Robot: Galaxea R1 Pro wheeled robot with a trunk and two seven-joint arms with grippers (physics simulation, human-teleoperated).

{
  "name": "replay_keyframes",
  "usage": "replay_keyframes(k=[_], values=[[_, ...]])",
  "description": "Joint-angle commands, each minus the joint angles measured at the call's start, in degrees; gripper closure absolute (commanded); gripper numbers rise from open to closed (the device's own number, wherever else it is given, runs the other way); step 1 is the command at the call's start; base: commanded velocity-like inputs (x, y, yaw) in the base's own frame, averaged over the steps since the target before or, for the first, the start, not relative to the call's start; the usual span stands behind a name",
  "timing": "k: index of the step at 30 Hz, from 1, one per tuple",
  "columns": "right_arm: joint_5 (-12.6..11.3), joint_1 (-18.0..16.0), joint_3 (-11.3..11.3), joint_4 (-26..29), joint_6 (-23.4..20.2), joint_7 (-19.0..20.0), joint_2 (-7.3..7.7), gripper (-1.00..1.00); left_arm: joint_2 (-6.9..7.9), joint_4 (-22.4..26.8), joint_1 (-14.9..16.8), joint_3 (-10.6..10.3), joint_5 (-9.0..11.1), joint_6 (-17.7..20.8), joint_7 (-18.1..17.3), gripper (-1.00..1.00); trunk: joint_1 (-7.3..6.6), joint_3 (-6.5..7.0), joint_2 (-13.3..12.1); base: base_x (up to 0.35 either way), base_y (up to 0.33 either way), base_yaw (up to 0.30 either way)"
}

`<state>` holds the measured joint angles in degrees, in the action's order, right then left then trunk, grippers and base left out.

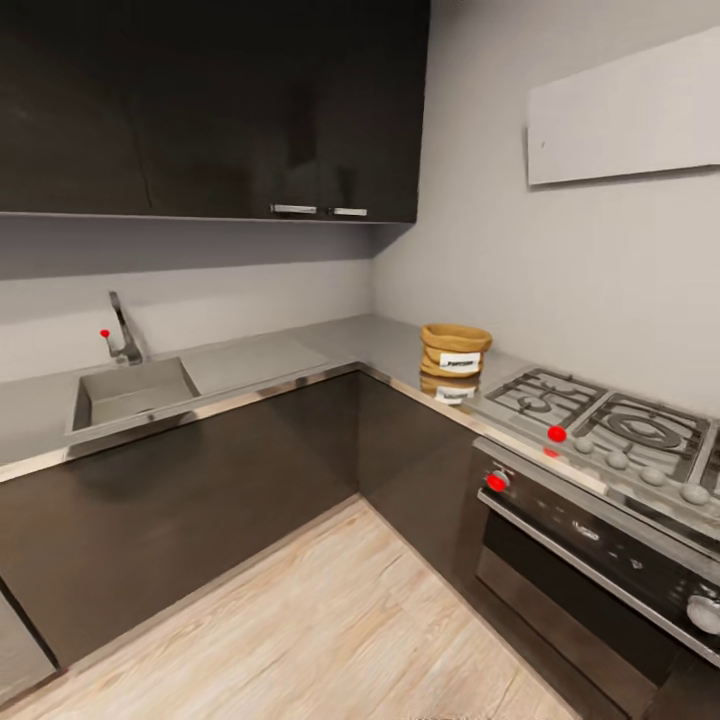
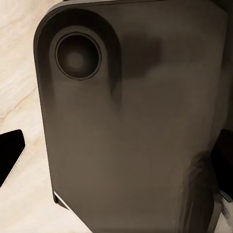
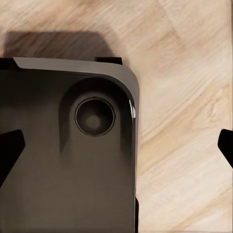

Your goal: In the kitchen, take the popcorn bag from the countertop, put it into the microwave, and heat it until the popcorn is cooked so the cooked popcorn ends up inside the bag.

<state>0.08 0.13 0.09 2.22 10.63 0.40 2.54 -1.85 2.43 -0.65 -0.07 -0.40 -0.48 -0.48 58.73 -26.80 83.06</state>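
The popcorn bag (image 1: 455,351), a squat tan sack with a rolled rim and a white label, stands upright on the grey countertop (image 1: 370,345) in the corner, just left of the gas hob. The popcorn is hidden from this angle, and the microwave is out of view. In the left wrist view my left gripper (image 2: 116,160) hangs open over the robot's dark base, its black fingertips (image 2: 10,154) far apart. My right gripper (image 3: 116,148) is open too, above the base and the wood floor, holding nothing. Both are far from the bag.
A steel gas hob (image 1: 600,420) with red and white knobs sits right of the bag over a dark built-in oven (image 1: 590,570). A sink (image 1: 130,392) with a tap is at the left. Dark wall cabinets (image 1: 210,105) hang above. Light wood floor (image 1: 320,620) lies ahead.
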Motion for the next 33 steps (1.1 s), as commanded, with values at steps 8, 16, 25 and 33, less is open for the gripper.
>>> replay_keyframes(k=[8,16,25,33], values=[[0.00,0.00,0.00,0.06,0.09,0.04,0.01,-1.00,0.00,0.12,-0.05,-0.01,-0.04,-0.05,-0.05,-1.00,0.00,-0.03,0.02,0.000,0.000,-0.297],[0.00,-0.01,0.00,0.06,0.09,0.04,0.01,-1.00,0.00,0.12,-0.05,-0.01,-0.04,-0.05,-0.03,-1.00,0.00,-0.03,0.02,0.000,0.000,-0.297],[0.00,0.02,0.00,0.06,0.10,0.04,0.01,-1.00,0.00,0.12,-0.05,-0.01,-0.04,-0.05,-0.05,-1.00,0.00,-0.03,0.02,0.000,0.000,-0.297],[0.00,0.00,0.01,0.06,0.09,0.04,0.01,-1.00,0.00,0.12,-0.05,-0.01,-0.04,-0.05,-0.05,-1.00,0.00,-0.03,0.02,0.000,0.000,-0.297]])
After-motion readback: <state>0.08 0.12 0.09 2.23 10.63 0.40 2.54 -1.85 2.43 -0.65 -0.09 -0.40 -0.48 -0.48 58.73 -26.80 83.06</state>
